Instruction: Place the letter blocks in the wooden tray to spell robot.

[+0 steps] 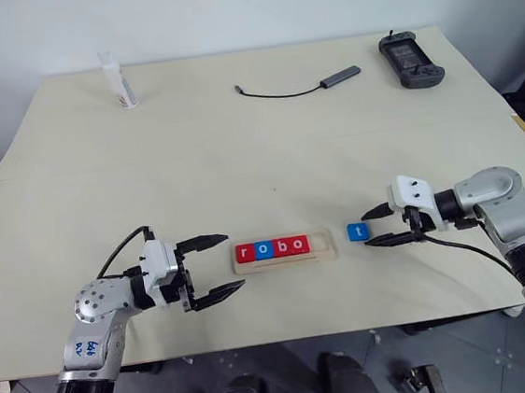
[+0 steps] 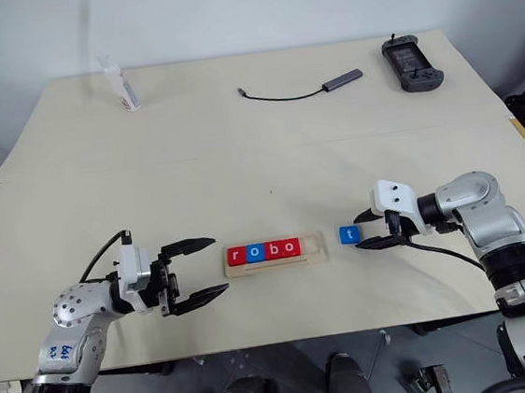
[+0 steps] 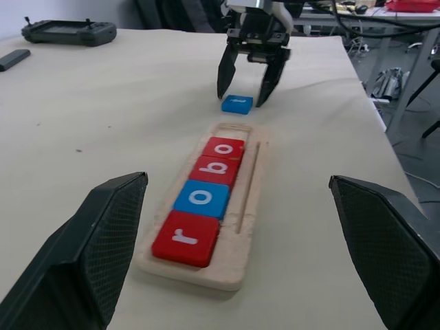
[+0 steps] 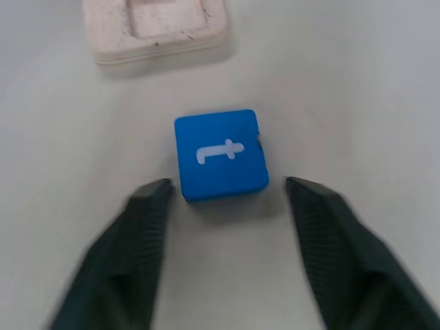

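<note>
The wooden tray (image 1: 324, 245) lies near the table's front edge, between my two grippers. In it sit a red r block (image 1: 244, 252), a blue o block (image 1: 263, 249), a red b block (image 1: 282, 246) and a red o block (image 1: 298, 243); its right end slot is bare. The blue t block (image 1: 357, 232) rests flat on the table just right of the tray. My right gripper (image 1: 366, 229) is open, with one fingertip (image 4: 148, 206) on each side of the t block's near edge, not touching it. My left gripper (image 1: 235, 263) stands open just left of the tray, holding nothing.
At the far side of the table (image 1: 240, 161) are a white bottle (image 1: 119, 82) on the left, a grey adapter with a black cable (image 1: 339, 77) in the middle and a black controller (image 1: 410, 59) on the right. The table's front edge runs just on the near side of both grippers.
</note>
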`<state>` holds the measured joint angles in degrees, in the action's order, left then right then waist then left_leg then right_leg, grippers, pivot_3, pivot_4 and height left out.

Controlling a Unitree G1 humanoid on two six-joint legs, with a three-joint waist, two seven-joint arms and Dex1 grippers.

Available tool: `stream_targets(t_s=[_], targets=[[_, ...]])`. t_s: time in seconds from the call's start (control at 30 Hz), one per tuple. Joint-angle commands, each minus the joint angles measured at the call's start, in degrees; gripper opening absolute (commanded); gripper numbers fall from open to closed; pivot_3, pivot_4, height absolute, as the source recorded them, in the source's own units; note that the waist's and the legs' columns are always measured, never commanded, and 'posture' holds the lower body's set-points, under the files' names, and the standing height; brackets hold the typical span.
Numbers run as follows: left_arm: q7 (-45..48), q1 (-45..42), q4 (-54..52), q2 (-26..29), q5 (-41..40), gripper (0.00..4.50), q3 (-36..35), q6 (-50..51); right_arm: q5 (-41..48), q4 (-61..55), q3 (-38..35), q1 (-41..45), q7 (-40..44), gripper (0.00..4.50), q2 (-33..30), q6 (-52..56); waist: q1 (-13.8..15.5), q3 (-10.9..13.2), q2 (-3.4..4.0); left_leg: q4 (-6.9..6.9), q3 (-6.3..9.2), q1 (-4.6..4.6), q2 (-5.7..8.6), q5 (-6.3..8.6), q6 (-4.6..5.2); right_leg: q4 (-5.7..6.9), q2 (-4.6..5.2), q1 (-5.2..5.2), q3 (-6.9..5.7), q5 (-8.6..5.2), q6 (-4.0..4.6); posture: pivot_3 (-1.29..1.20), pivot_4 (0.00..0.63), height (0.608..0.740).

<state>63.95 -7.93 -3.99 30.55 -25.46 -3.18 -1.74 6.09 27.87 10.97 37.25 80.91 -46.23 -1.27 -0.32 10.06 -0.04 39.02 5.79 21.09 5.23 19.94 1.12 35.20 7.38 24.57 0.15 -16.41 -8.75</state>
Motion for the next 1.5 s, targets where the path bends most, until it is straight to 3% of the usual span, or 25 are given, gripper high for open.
stream_targets(t_s=[0.03, 0.2, 0.6, 1.17, 1.2, 1.43, 1.5], targets=[[0.5, 0.7, -2.4, 0.7, -1.0, 4.5, -0.3, -0.2, -0.7, 0.6, -0.1, 0.5, -0.2, 1.48, 1.0, -1.3, 0.0, 0.0, 0.0, 0.01, 0.0, -0.01, 0.0, 0.0, 0.0, 0.01, 0.0, 0.0, 0.0, 0.0, 0.0, 0.0, 0.15, 0.74], [0.2, 1.5, -3.0, 0.6, -1.0, 4.5, -0.6, -0.3, 0.3, -2.3, -1.4, 1.2, 0.3, 1.46, 0.1, 0.4, 0.0, 0.0, 0.0, 0.01, 0.0, 0.0, 0.01, 0.0, -0.01, 0.06, 0.01, 0.01, 0.01, 0.0, 0.0, 0.0, 0.15, 0.74], [-1.7, 4.9, -6.5, 1.4, -1.7, 4.5, -1.7, 1.5, 3.4, -21.6, 1.8, 2.3, 0.1, 1.46, 1.8, 21.9, 0.4, 0.0, 0.03, 0.0, 0.05, 0.08, 0.04, 0.0, -0.01, 0.02, 0.05, 0.06, 0.0, 0.0, 0.01, 0.0, 0.15, 0.74], [-4.3, 6.7, -9.2, 1.6, -1.8, 4.5, -2.4, 2.8, 0.5, -20.1, 5.5, 2.0, -2.1, 1.46, 4.0, 21.2, 0.3, 0.0, 0.03, -0.03, 0.06, 0.1, 0.08, 0.02, 0.02, 0.0, 0.06, 0.07, -0.03, 0.0, 0.01, 0.0, 0.15, 0.74], [-4.5, 6.7, -9.3, 1.6, -1.9, 4.5, -2.5, 2.8, 0.4, -19.9, 5.5, 2.1, -2.4, 2.21, 4.1, 21.5, 0.3, 0.0, 0.03, -0.03, 0.06, 0.1, 0.08, 0.02, 0.02, 0.0, 0.07, 0.08, -0.02, 0.0, 0.01, 0.0, 0.15, 0.74], [-5.1, 6.9, -9.8, 1.6, -1.9, 4.5, -2.3, 3.2, 2.3, -22.8, 3.4, 2.0, -2.3, 4.48, 2.6, 23.4, 0.3, 0.0, 0.03, -0.03, 0.06, 0.1, 0.08, 0.02, 0.02, -0.01, 0.07, 0.07, -0.03, 0.0, 0.01, 0.0, 0.15, 0.74], [-5.2, 7.0, -9.9, 1.5, -2.0, 4.5, -2.3, 3.3, 3.8, -25.0, 2.2, 1.0, -1.8, 4.48, 1.2, 24.6, 0.3, 0.0, 0.03, -0.03, 0.06, 0.12, 0.09, 0.02, 0.02, -0.01, 0.08, 0.08, -0.02, 0.0, 0.01, 0.0, 0.15, 0.74]])
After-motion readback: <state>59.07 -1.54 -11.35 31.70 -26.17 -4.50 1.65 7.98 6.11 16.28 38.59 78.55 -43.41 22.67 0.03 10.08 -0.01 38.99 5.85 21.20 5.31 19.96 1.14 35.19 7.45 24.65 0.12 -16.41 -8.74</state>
